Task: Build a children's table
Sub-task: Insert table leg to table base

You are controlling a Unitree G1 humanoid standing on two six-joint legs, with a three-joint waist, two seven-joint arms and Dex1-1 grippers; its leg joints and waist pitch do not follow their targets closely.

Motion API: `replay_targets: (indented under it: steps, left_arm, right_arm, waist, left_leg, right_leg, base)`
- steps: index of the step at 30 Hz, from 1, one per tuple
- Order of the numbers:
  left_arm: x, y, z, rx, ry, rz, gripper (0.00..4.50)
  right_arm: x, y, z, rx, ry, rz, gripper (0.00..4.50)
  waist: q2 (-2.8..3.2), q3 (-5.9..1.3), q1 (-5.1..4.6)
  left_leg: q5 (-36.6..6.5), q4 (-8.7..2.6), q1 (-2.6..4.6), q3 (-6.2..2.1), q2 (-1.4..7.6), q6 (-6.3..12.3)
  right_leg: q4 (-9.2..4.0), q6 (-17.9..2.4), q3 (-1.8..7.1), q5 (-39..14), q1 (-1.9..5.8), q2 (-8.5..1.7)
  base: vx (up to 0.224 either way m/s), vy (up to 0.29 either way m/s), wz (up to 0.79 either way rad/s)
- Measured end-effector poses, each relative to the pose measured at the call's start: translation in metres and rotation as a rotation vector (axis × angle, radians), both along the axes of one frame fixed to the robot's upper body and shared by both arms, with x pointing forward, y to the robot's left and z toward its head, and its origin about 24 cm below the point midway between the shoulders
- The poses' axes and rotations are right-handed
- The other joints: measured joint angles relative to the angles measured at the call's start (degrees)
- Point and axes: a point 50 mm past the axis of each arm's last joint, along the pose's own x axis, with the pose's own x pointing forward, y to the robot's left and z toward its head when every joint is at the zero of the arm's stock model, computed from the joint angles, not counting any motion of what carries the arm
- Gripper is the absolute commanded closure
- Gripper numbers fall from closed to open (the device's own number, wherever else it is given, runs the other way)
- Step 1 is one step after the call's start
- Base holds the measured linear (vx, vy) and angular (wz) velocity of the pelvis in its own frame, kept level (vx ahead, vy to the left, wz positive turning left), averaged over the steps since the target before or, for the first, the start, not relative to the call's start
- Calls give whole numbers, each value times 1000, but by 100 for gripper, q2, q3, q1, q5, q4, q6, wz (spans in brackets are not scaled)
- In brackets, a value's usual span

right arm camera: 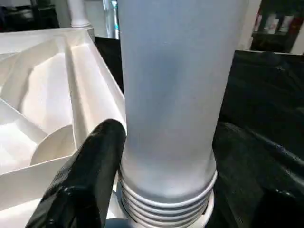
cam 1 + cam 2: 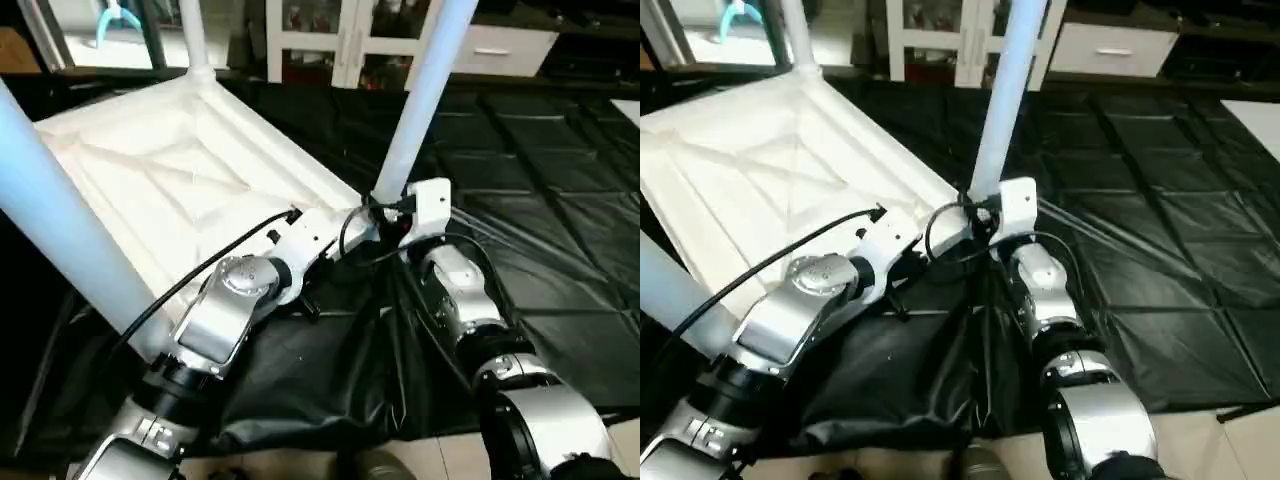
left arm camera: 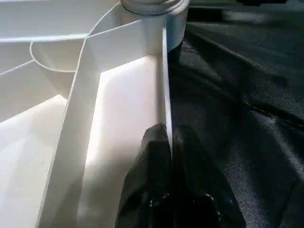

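The children's table top (image 2: 150, 170) lies upside down on the black mat, its ribbed underside facing up. Three white legs stand in corner sockets: one large at the near left (image 2: 50, 220), one at the far corner (image 2: 193, 35), one at the right corner (image 2: 420, 90). My left gripper (image 3: 168, 137) is shut on the thin rim (image 3: 164, 85) of the top, just beside that right corner. My right gripper (image 2: 390, 212) straddles the base of the right-corner leg (image 1: 171, 95), above its ridged collar (image 1: 166, 199). One black finger (image 1: 85, 180) lies against the leg and the other stands off it, so the jaws are open.
A black mat (image 2: 540, 200) covers the floor around the table top, bunched in folds under my forearms. A white glass-door cabinet (image 2: 330, 35) and a white drawer unit (image 2: 500, 50) stand along the back. Pale floor (image 2: 300, 465) shows at the near edge.
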Motion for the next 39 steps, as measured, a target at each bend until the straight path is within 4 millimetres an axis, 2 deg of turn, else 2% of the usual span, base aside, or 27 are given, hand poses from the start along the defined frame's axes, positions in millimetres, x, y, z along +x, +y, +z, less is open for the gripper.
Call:
replay_targets:
  steps: [5,11,14,15,17,22,26,29,30,39]
  left_arm:
    - [-1,3,4,-2,-9,-20,450]
    - [-7,13,5,23,-42,-107,450]
    - [-19,27,0,51,-36,-196,450]
    - [-23,34,0,59,-32,-224,450]
    - [-27,39,-1,68,-29,-260,450]
    - [-30,39,-1,65,-34,-292,450]
    - [-32,39,-1,66,-40,-319,450]
    - [-34,41,-2,68,-39,-331,450]
    - [-34,41,-2,69,-39,-336,450]
    - [-39,46,-4,79,-39,-379,450]
  right_arm:
    - [-6,-7,4,53,-60,75,141]
    - [-14,-11,25,92,-178,241,141]
    - [-19,-33,30,28,-187,296,141]
    - [-21,-46,28,-4,-166,303,141]
    - [-23,-55,25,-9,-138,295,141]
    - [-26,-51,21,45,-111,331,141]
    - [-30,-50,24,69,-129,368,184]
    - [-32,-52,22,85,-129,367,194]
    - [-32,-53,22,89,-131,367,212]
    - [-32,-58,29,90,-146,368,246]
  waist:
    - [7,18,42]
    - [16,22,106]
    - [19,21,188]
    - [19,21,218]
    - [19,21,238]
    - [25,21,248]
    - [29,17,272]
    - [33,15,295]
    - [32,14,301]
    - [31,12,364]
  left_leg:
    - [6,17,-22,12,3,9]
    - [19,34,-31,29,35,32]
    - [18,30,-20,39,45,35]
    - [17,31,-13,42,49,35]
    - [18,34,-6,48,51,34]
    - [18,53,-1,84,61,31]
    - [17,59,1,88,61,33]
    - [18,66,2,88,62,34]
    - [18,70,3,88,63,34]
    - [18,121,8,86,71,34]
  right_leg:
    - [71,-3,7,4,-50,-5]
    - [127,-2,-3,11,-94,5]
    - [137,0,-4,4,-95,12]
    - [144,-1,-4,-1,-93,15]
    - [154,0,-1,-4,-93,15]
    - [165,-1,9,-3,-91,8]
    - [169,-1,9,-3,-86,6]
    - [180,-1,9,-3,-87,6]
    - [183,-1,8,-3,-86,6]
    - [248,-1,9,-4,-89,5]
  base:
    - [0,0,0]
    - [0,0,0]
    - [0,0,0]
    - [0,0,0]
    - [0,0,0]
    - [0,0,0]
    - [0,0,0]
    - [0,0,0]
    - [0,0,0]
    - [0,0,0]
